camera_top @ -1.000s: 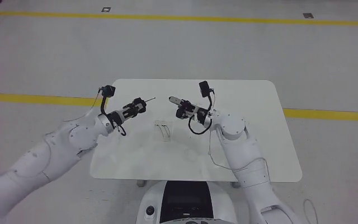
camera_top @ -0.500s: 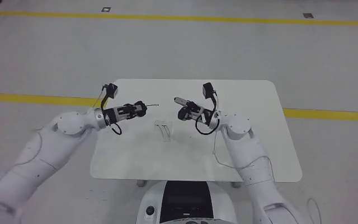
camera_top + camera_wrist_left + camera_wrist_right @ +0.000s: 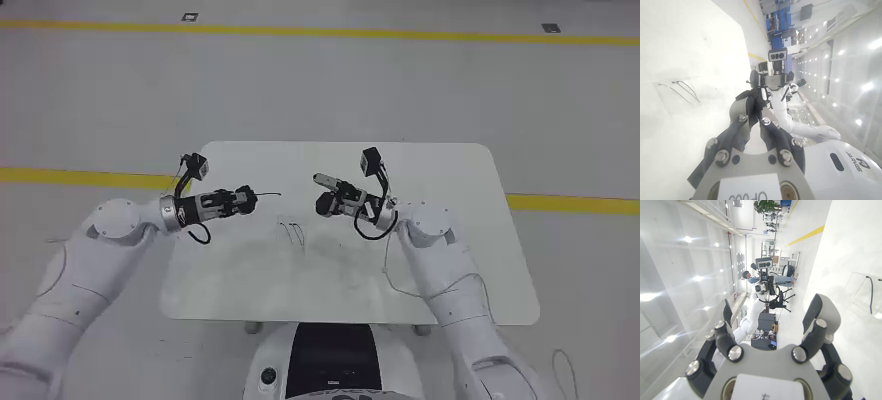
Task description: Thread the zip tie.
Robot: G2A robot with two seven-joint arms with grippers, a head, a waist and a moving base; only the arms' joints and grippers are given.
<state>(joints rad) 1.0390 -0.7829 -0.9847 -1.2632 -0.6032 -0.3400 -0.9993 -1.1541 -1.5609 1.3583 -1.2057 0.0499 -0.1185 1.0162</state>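
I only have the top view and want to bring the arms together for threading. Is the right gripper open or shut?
Observer: Open. In the right wrist view, the right gripper has its fingers wide apart with nothing between them.
Operator: And does the left one really grip the tie?
Observer: Yes. In the left wrist view, the left gripper is shut, its dark pads pressed together on the zip tie.
Operator: How many spares lie on the table?
Observer: Three spare ties, side by side on a clear sheet.
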